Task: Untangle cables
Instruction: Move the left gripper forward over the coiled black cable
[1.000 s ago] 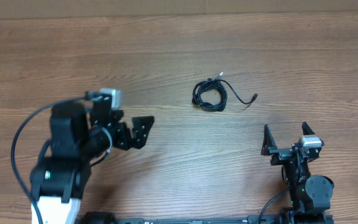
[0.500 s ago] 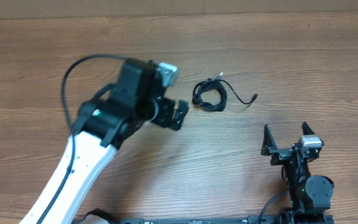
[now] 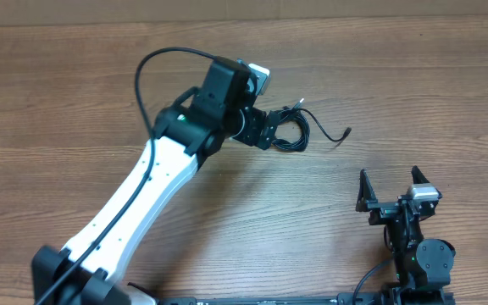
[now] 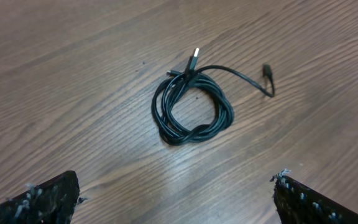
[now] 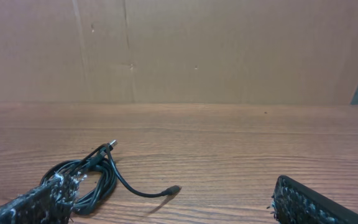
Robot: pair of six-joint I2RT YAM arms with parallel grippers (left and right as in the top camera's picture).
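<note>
Cables (image 4: 161, 115) coiled into a small black loop, lying on the wooden desk (image 3: 413, 76) near its middle, with a silver-tipped plug (image 4: 193, 59) poking out at the coil's far side and a loose tail curving off to a small dark tip (image 4: 267, 70). Left fingers (image 4: 48, 199) spread wide, grasping nothing, hovering by the coil's left edge without touching it. Right fingers (image 3: 363, 191) likewise spread and empty, well apart from the coil, raised above the desk's right side.
</note>
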